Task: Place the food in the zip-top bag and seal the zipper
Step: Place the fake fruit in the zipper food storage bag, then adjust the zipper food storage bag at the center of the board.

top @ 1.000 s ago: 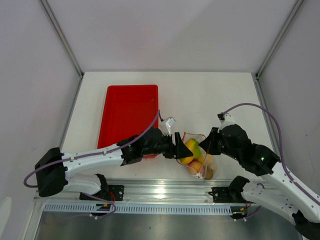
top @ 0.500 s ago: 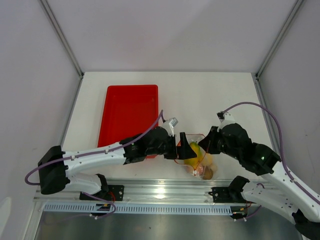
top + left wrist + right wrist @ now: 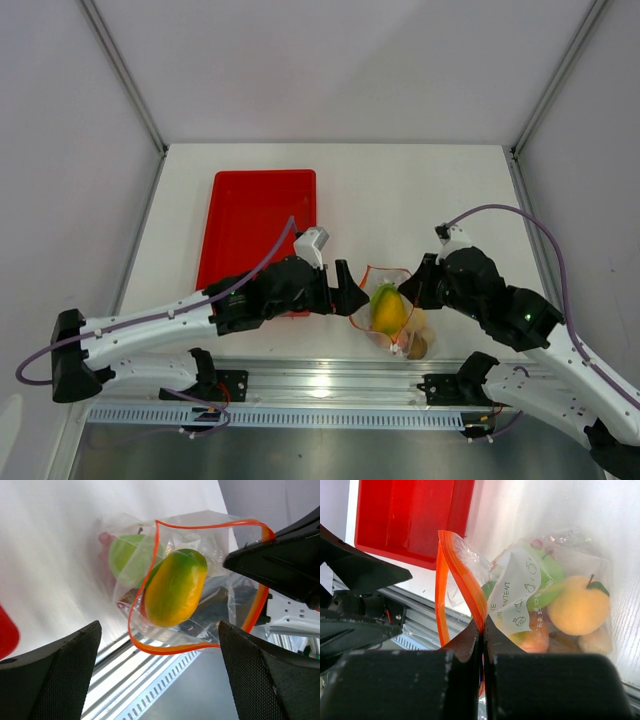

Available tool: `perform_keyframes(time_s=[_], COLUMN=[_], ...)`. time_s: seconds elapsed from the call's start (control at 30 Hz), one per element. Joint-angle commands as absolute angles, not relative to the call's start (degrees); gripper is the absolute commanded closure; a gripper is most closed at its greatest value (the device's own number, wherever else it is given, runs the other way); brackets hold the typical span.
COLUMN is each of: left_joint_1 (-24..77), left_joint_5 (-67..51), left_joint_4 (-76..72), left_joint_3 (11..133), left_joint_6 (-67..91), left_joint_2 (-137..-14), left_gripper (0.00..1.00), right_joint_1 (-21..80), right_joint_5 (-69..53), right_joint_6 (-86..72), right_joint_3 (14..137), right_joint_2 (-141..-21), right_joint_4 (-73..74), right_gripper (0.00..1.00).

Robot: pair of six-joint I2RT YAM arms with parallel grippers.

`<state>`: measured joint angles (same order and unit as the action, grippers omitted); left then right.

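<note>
Crinkly clear bag, glossy oval mango inside, right pincer pinching zipper

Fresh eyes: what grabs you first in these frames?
The yellow-green mango sits in the gaping mouth of the clear bag, front and centre in the top view, with a green apple beside it. The right gripper is shut on the bag's orange-red zipper strip, while the left gripper stands wide open facing the mouth. Left of the bag in the top view lies a bright red tray.
</note>
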<state>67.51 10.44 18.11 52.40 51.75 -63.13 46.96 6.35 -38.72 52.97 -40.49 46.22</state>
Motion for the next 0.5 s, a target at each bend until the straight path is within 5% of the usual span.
perform_keyframes(time_s=[0.0, 0.33, 0.47], left_joint_1=[67.2, 66.0, 65.3], left_joint_5=[14.6, 8.1, 5.0], left_joint_4=[20.3, 17.1, 15.5], left_joint_3=[51.1, 58.1, 59.9], left_joint_6=[49.0, 45.3, 45.2], left_joint_2=[-62.3, -76.4, -80.1], left_gripper=[0.02, 0.21, 0.56], right_joint_1=[46.8, 46.8, 46.8], right_joint_5=[4.7, 1.4, 1.6], right_joint_6=[-37.4, -35.5, -34.6], right_joint_3=[55.2, 55.6, 56.2], right_joint_2=[-40.2, -40.9, -41.4], right_joint_4=[45.8, 46.1, 46.4], right_gripper=[1.00, 1.00, 1.00])
